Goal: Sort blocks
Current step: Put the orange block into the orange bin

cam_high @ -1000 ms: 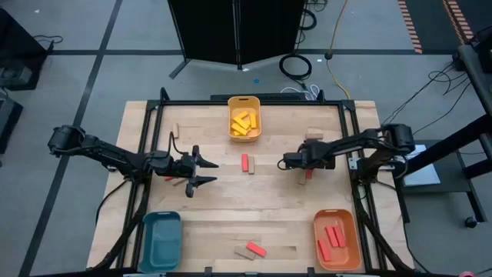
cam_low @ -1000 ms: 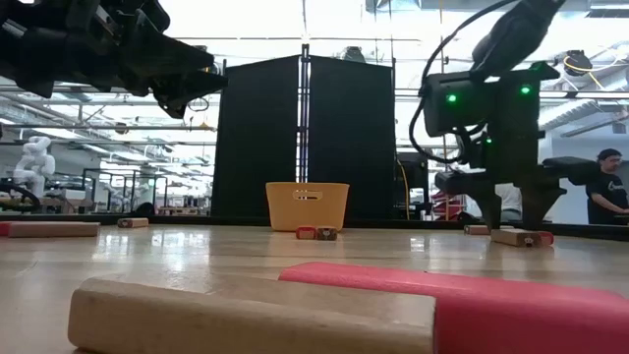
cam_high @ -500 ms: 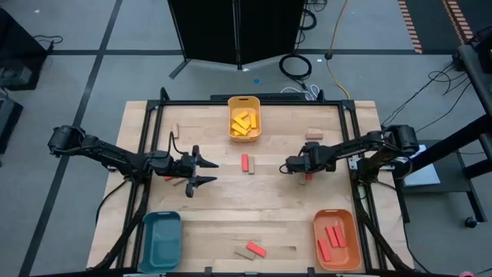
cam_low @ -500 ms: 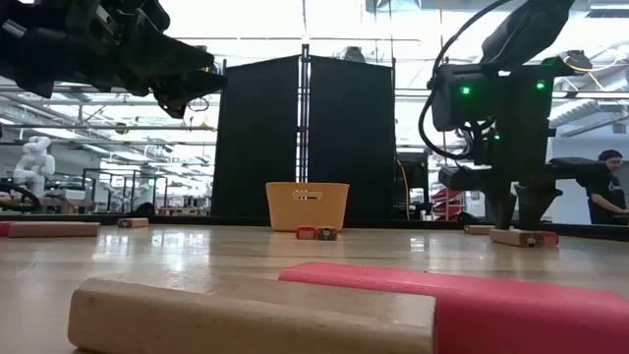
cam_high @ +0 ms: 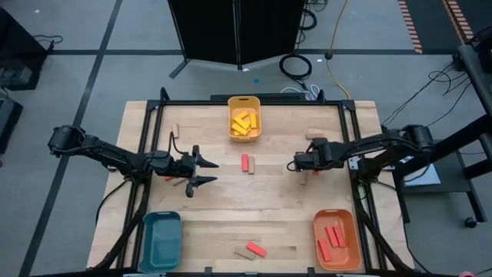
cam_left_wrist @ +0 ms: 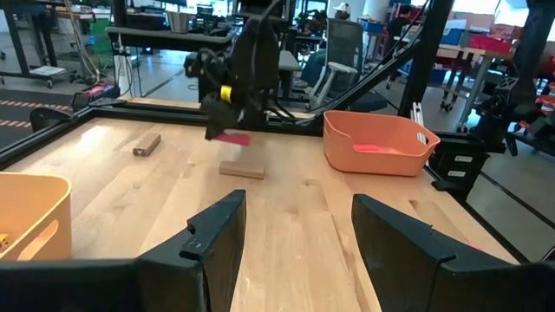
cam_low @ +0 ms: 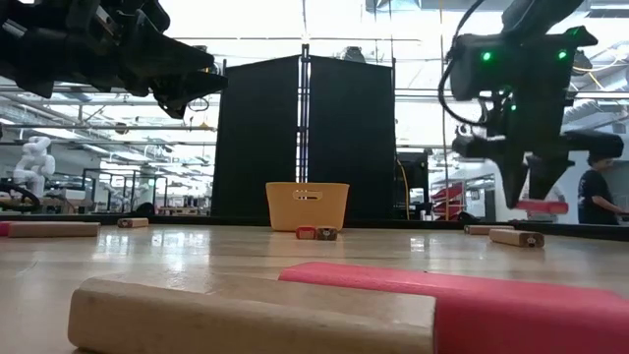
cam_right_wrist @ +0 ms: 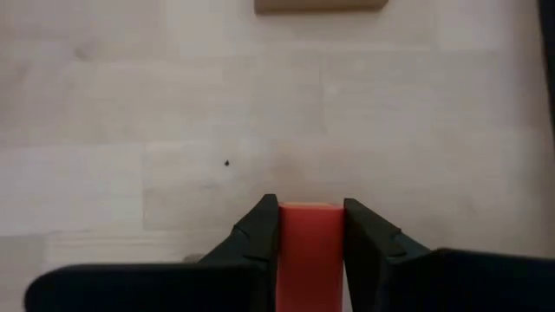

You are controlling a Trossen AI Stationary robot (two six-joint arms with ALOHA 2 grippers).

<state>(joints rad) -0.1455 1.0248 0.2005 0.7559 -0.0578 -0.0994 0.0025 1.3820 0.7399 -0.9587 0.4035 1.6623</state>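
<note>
A red block [cam_right_wrist: 310, 251] is clamped between the two dark fingers [cam_right_wrist: 260, 238] of the right end effector [cam_high: 300, 164] and is carried clear of the table [cam_high: 277, 208]; in the low view the same red block [cam_low: 542, 206] is seen hanging above the wood, under the right arm. A tan block [cam_low: 516, 237] lies on the table just below and beside it, and a second tan block [cam_high: 312, 135] lies nearer the far right edge. Another red block [cam_high: 245, 162] rests beside a tan one near the middle of the table. At the near edge a red block [cam_high: 256, 248] lies touching a tan one [cam_high: 241, 253]. One more tan block [cam_high: 175, 128] sits at the far left. Yellow blocks [cam_high: 244, 123] are gathered in the yellow tray [cam_high: 230, 117] at the far edge, and red blocks [cam_high: 334, 236] lie in the orange tray [cam_high: 350, 246] at the near right corner. A teal tray [cam_high: 161, 240] stands at the near left corner. The left end effector [cam_high: 206, 172] hovers over the left half of the table with its fingers spread and nothing between them.
</note>
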